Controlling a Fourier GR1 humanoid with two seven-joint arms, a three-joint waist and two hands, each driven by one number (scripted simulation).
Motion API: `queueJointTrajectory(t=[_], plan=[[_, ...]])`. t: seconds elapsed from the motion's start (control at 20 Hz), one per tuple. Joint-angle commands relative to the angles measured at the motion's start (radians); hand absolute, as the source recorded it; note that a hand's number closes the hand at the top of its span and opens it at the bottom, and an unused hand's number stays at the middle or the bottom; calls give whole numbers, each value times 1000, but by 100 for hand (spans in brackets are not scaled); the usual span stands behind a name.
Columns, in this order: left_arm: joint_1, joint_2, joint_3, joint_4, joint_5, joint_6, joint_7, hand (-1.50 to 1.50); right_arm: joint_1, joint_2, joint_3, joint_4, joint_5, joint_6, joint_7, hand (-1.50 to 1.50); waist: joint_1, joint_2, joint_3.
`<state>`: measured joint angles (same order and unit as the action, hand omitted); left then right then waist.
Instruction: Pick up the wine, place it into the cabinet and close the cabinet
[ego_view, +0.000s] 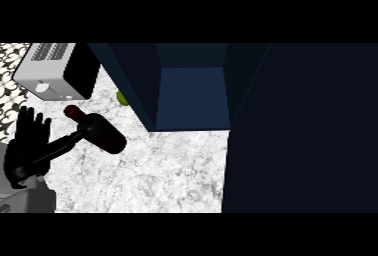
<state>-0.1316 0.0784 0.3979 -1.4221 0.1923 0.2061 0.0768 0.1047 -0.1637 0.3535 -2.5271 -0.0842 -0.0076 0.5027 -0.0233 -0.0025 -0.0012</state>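
The wine bottle (105, 133) is dark with a red cap (72, 111). It shows on the marbled counter (162, 175) left of the cabinet, neck pointing to the upper left; whether it stands or lies I cannot tell. My left hand (26, 147) is at the left edge, open, fingers straight and pointing up. Its thumb (68, 141) stretches right and reaches the bottle's side. The cabinet (192, 92) is open, showing a dark blue inside. Its open door (303, 130) fills the right of the view. My right hand does not show.
A white and black toaster (55, 70) stands at the back left, just behind the bottle. A small green thing (122, 98) peeks out beside the cabinet's left wall. The patterned wall lies along the left edge.
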Motion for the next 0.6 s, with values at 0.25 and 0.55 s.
queueJointTrajectory(t=[0.25,0.55], plan=[[-4,23,48,222,59,-104,-152,-150,84,-49,-43,-291,-87,4,100,-150,-4,0,0],[-62,12,28,370,55,-140,-232,-150,59,-48,-67,-258,-109,17,83,-150,-2,2,0]])
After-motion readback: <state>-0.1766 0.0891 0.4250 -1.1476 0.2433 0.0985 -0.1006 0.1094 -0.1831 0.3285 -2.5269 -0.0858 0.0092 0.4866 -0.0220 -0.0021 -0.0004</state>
